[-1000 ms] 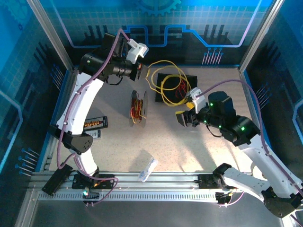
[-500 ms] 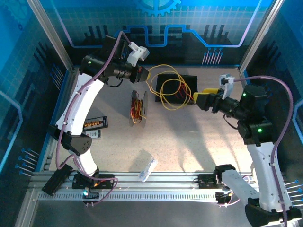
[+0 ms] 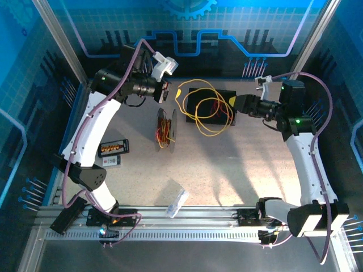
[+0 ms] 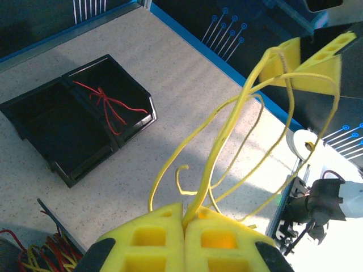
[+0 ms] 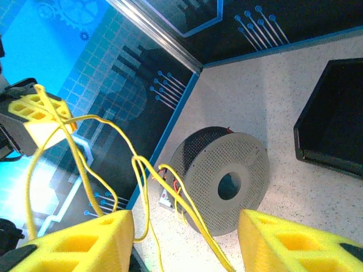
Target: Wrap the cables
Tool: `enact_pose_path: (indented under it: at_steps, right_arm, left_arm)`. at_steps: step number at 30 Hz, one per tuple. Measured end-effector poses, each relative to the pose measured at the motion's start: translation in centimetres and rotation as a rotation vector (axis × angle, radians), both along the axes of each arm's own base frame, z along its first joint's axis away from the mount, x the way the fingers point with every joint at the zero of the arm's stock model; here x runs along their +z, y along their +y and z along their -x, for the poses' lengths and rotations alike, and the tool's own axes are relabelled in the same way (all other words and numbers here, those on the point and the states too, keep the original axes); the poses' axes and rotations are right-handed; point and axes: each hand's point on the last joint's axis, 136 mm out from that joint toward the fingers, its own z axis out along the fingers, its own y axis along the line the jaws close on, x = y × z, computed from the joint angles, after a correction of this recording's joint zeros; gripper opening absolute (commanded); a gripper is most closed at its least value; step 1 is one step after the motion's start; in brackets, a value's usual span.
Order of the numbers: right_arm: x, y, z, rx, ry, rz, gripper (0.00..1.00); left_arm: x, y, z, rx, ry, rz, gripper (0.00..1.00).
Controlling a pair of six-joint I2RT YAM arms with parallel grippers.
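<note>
A long yellow cable [image 3: 207, 110] hangs in loose loops over the black tray [image 3: 195, 93] at the back of the table. My left gripper [image 3: 170, 90] holds one end of it, its yellow pads [image 4: 142, 241] shut tight on the strand [image 4: 224, 141]. My right gripper [image 3: 234, 104] stands open at the loops' right side, and yellow strands [image 5: 170, 187] pass between its spread fingers [image 5: 85, 241]. A red cable [image 4: 108, 102] lies in the tray [image 4: 34, 133]. The grey spool [image 3: 166, 128] stands on edge with red and yellow cable wound on it; its perforated flange [image 5: 227, 181] faces my right wrist.
A small black box [image 3: 113, 148] with orange parts and a white card [image 3: 111, 162] lie at the left. A clear plastic bag [image 3: 177, 203] lies near the front rail [image 3: 187, 218]. Blue walls close the back and sides.
My right arm has swung from the table's middle right up to the back right, reaching the yellow loops, and its jaws have narrowed. The left gripper keeps its hold, barely moved.
</note>
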Motion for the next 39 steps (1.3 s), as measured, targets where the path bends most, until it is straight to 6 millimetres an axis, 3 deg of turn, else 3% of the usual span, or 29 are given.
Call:
enact_pose_path:
  at_steps: [9, 12, 14, 19, 24, 32, 39]
  right_arm:
    - [-3.5, 4.5, 1.1, 0.177, 0.081, 0.046, 0.49]
    - [-4.1, 5.3, 1.2, 0.206, 0.092, 0.059, 0.43]
    - [-4.3, 5.8, 1.2, 0.223, 0.093, 0.068, 0.34]
    - [-4.2, 6.5, 0.9, 0.232, 0.092, 0.073, 0.00]
    - [-3.1, 5.9, -0.6, 0.152, 0.083, 0.045, 0.00]
    - [0.2, 2.8, -2.9, -0.057, 0.028, -0.049, 0.00]
    - [0.7, 0.0, -4.3, -0.202, 0.027, -0.147, 0.00]
  left_arm:
    - [0.2, -0.3, 0.3, -0.018, 0.000, 0.016, 0.00]
    - [0.1, -0.3, 0.4, -0.024, 0.004, 0.018, 0.00]
    - [0.0, -0.4, 0.3, -0.024, 0.004, 0.018, 0.00]
    - [-0.2, -0.4, 0.5, -0.030, 0.009, 0.022, 0.00]
    - [-1.4, -0.7, 1.2, -0.047, 0.024, 0.024, 0.00]
    - [-2.9, -2.3, 2.9, -0.102, 0.035, 0.038, 0.00]
    - [-3.3, -3.2, 3.9, -0.125, 0.037, 0.056, 0.00]
